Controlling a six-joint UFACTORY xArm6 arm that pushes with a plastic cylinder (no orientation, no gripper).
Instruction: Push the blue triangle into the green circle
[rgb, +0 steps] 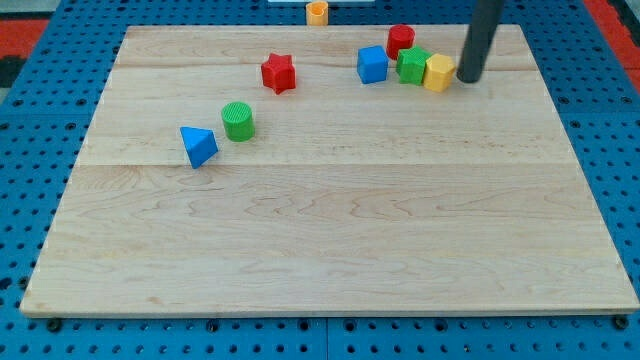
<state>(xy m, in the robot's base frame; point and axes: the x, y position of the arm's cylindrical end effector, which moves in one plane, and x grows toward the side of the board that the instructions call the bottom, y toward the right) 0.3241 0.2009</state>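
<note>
Table (330, 250): pale wooden board of joined planks, resting on a blue perforated base (40, 330); red surface visible at the far corners.

Arm end: no claw is fitted, so nothing opens, closes or grips. A straight dark rod comes down from the view's top at the far right. My tip (468, 78) rests on the table just to the right of the yellow block, very close to it; whether the two touch cannot be told. It holds nothing.

Blue triangle (198, 146): left part of the table, middle depth, lying alone, well apart from my tip.

Green circle (238, 121): short upright cylinder, just to the right of and slightly farther than the blue triangle; a narrow gap appears between the two.

Red star (279, 73): farther back, right of the green circle, standing free of all other blocks.

Far right cluster, left to right:
- blue block (372, 64), cube-like, just left of the green block.
- red block (401, 40), farthest of the group, behind the blue and green ones.
- green block (412, 65), shape unclear, touching the yellow block.
- yellow block (438, 73), shape unclear, at the right end of the row.

Orange block (317, 12): small, sitting off the table beyond its far edge, near the centre.
</note>
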